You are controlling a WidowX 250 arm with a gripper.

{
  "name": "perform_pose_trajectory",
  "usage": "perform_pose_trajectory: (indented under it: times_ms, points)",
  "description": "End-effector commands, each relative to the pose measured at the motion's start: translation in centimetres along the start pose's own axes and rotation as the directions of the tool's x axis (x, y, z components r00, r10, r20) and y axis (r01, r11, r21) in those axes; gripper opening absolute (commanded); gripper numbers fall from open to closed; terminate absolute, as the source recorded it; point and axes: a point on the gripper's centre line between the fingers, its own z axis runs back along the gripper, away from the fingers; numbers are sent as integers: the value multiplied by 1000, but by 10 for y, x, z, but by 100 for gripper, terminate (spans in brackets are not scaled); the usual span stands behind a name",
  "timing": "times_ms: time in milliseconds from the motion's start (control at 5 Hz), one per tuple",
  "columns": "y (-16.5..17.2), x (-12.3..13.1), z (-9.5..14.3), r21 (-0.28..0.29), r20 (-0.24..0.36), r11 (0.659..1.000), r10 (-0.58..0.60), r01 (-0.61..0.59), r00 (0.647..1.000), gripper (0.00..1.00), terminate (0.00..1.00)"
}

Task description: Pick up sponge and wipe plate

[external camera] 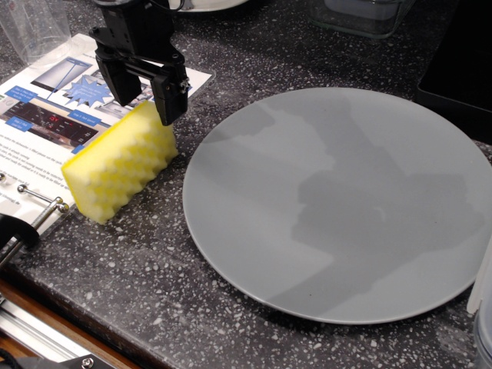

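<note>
The yellow sponge (121,163) lies on the dark speckled counter at the left, wavy ridged face toward the camera, its left end on a printed sheet. The large grey plate (338,200) lies flat to its right, bare. My black gripper (146,98) is open, its two fingers pointing down just above and behind the sponge's far right end. One fingertip (169,114) overlaps the sponge's top edge in the view. Nothing is held between the jaws.
A printed instruction sheet (46,108) lies at the left under the sponge's end. A clear container (361,15) stands at the back. A black object (461,69) is at the right edge. A metal rack (31,211) and the counter edge are at front left.
</note>
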Motion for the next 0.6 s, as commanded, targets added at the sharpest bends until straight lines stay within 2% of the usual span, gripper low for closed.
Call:
perform_pose_trajectory:
  times_ms: [0, 200, 400]
  points:
    - [8, 8, 2, 38, 50, 999, 8, -10, 999, 100, 0]
    - [9, 6, -3, 50, 32, 998, 24, -25, 999, 100, 0]
    - [10, 2, -10, 58, 44, 998, 23, -25, 999, 100, 0]
